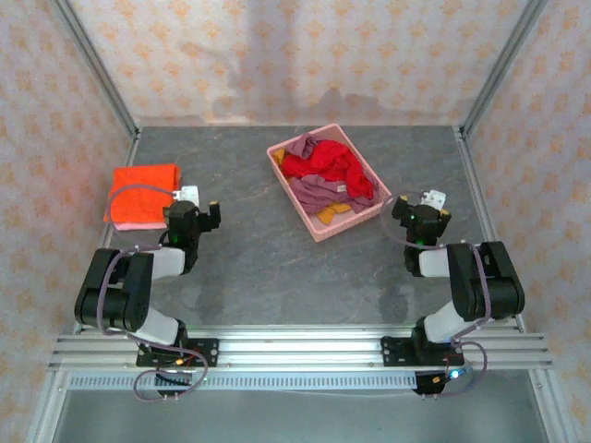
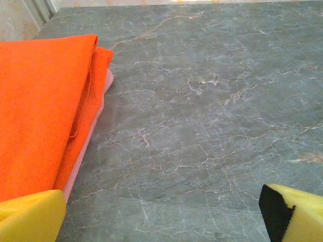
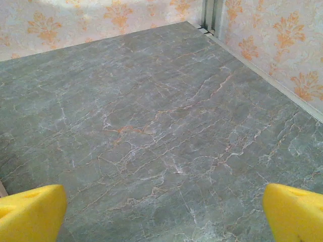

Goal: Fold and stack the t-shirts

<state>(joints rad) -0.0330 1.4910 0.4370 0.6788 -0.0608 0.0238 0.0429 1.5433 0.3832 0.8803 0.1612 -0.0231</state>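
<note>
Orange shirt [image 1: 145,182] stacked on pink shirt [image 2: 89,151]. Left gripper [image 2: 161,222] and right gripper [image 3: 161,214] spread wide, empty. Next, probably: lift red shirt [image 1: 328,164] from basket [image 1: 303,137].

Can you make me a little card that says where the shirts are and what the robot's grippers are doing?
Folded stack: orange t-shirt on top of pale pink t-shirt, left side of the table
Basket: pink, holds red t-shirt, mauve t-shirt and mustard t-shirt, all crumpled
Left gripper: open, empty, beside the stack
Right gripper: open, empty, over bare table
</note>
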